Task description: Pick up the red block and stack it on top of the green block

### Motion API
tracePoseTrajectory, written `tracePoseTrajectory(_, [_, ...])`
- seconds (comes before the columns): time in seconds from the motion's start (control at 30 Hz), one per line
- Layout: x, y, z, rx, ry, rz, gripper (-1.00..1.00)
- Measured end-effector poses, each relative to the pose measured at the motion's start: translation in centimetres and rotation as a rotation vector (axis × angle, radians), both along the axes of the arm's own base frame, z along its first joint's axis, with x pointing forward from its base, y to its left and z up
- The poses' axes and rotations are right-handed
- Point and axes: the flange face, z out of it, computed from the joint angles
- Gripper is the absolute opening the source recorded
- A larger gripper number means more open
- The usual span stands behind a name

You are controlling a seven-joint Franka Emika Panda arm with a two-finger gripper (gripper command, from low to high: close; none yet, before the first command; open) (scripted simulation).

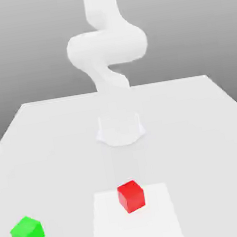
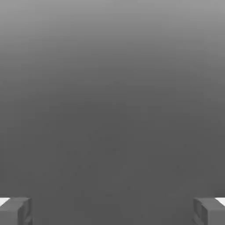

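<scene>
Room: plain grey backdrop, upper frame. Bench (image 1: 198,129): white, smooth, with a paler square patch (image 1: 159,227) at lower centre. Arm (image 1: 106,47): white, coiled at upper centre. Tool (image 2: 112,211): I see its fingers (image 2: 15,211) spread wide apart, gripping nothing. Red block (image 1: 131,195): lower centre, on the patch. Green block (image 1: 27,232): lower left, well apart. Risk, as I judge it: an off-centre grasp could nudge the red block across the slick surface.

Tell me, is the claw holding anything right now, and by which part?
Nothing is held. The claw is open with empty space between its fingers; the red block sits untouched on the table.
</scene>
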Motion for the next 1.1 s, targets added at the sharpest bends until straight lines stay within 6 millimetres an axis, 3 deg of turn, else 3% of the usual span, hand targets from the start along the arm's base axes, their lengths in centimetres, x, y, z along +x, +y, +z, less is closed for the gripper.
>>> tracePoseTrajectory(0.13, [4.0, -0.3, -9.9, -0.022, 0.149, 0.076, 0.00])
tracePoseTrajectory(0.3, [5.6, 0.1, -22.4, -0.060, 0.331, 0.175, 0.00])
tracePoseTrajectory(0.43, [4.2, 0.6, -32.5, -0.100, 0.484, 0.261, 0.00])
tracePoseTrajectory(0.57, [-0.1, 0.6, -42.7, -0.155, 0.659, 0.360, 0.00])
tracePoseTrajectory(0.6, [-0.7, 0.6, -44.3, -0.162, 0.682, 0.374, 0.00])
tracePoseTrajectory(0.8, [-1.4, 0.5, -50.3, -0.170, 0.704, 0.389, 0.00])
tracePoseTrajectory(0.83, [-1.5, 0.5, -51.2, -0.169, 0.705, 0.388, -1.00])
tracePoseTrajectory(1.03, [-1.6, 0.5, -51.7, -0.169, 0.706, 0.388, -1.00])
tracePoseTrajectory(1.1, [-1.4, 0.5, -50.8, -0.170, 0.705, 0.389, -1.00])
